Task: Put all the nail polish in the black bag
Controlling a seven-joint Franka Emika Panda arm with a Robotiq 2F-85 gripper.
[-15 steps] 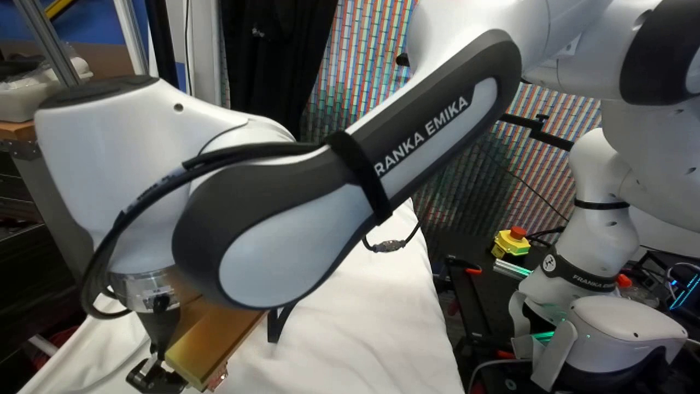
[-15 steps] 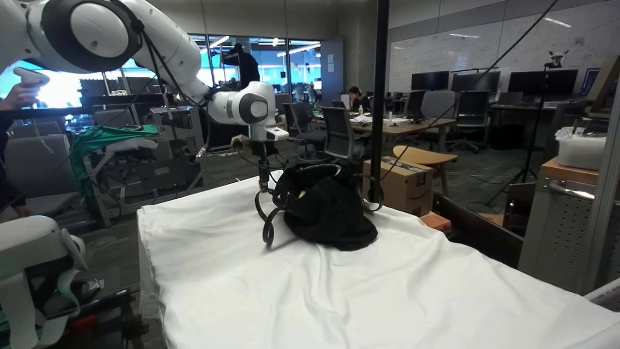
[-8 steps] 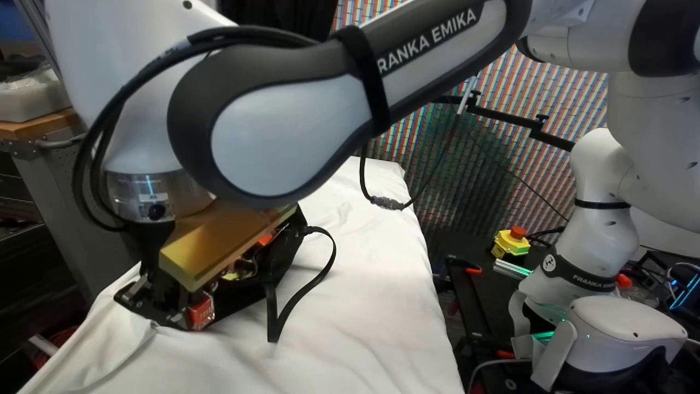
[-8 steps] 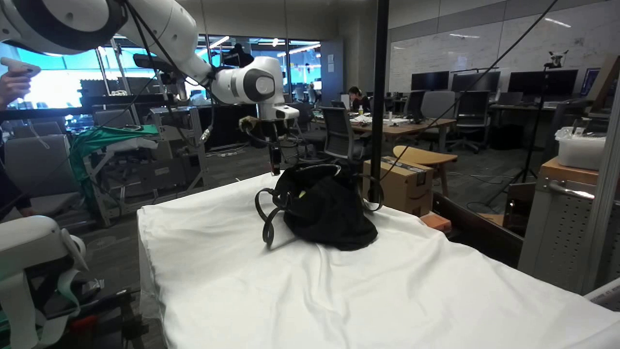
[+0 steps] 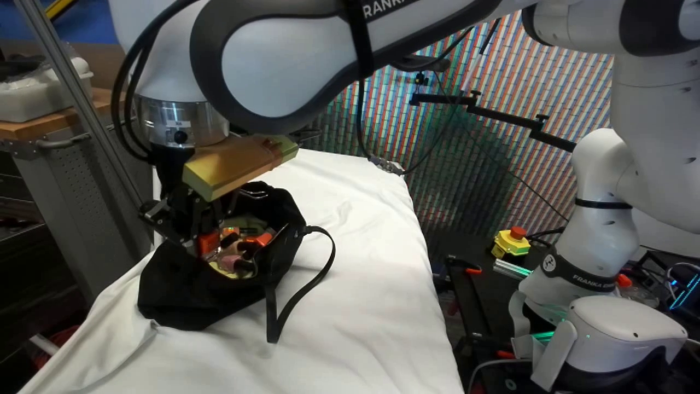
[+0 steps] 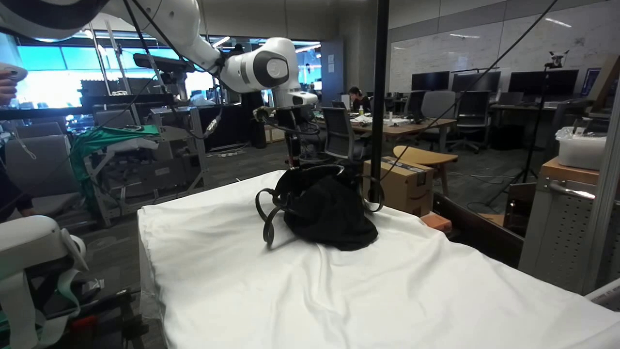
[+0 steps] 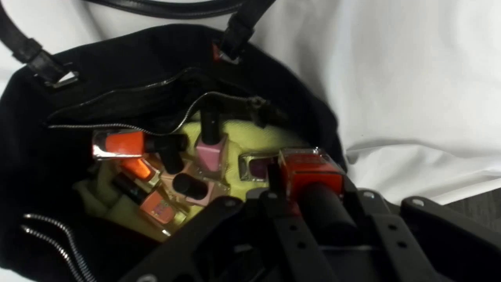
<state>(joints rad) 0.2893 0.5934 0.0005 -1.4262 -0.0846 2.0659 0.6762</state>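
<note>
- The tool (image 7: 319, 188) has its jaws closed on a red nail polish bottle (image 7: 313, 166), held upright.
- That bottle hangs over the mouth of the black bag (image 5: 180, 295), seemingly close to one side; several other nail polish bottles (image 7: 211, 156) lie inside on yellow-green lining (image 7: 250, 135).
- I'd ease it toward the middle, sink it low, then part the jaws gently so it settles rather than drops.
- The arm (image 5: 284, 65) reaches out over the cloth-covered bench (image 5: 361, 295), bent so that the tool points down.
</note>
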